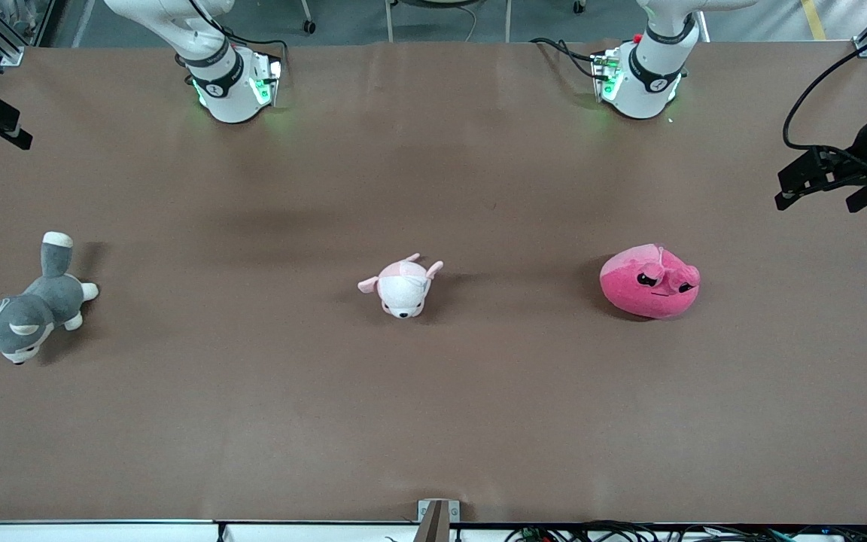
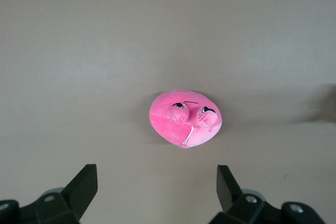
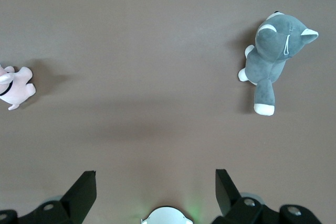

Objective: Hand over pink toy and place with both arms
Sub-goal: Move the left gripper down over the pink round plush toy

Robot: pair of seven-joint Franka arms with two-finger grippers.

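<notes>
Pink toy: one [image 1: 649,281], a hot-pink rounded plush with black angry eyes, lying on the brown desk [image 1: 433,421] toward the left arm's end; nothing touches it. In the left wrist view it [image 2: 185,118] lies on bare desk, apart from both fingertips.
Plush count: three in all, spread in a rough row across the desk and well apart from one another.
Puppy plush: one [image 1: 403,284], pale pink and white, near the middle of the desk, between the pink toy and the husky; only its edge [image 3: 14,88] enters the right wrist view.
Husky plush: one [image 1: 25,310], grey and white, toward the right arm's end of the desk, tail pointing toward the robot bases; also seen in the right wrist view [image 3: 273,60].
Arms: two, each on a round white base with green lights; both wait, away from the toys.
Left gripper: [image 2: 156,187] jaws spread wide, released, holding and touching nothing; it hangs above the desk at the left arm's end, and in the front view it [image 1: 817,181] shows at the edge.
Right gripper: [image 3: 155,188] jaws equally wide apart, released, grasping nothing, up over bare desk with the husky plush in its camera's sight.
</notes>
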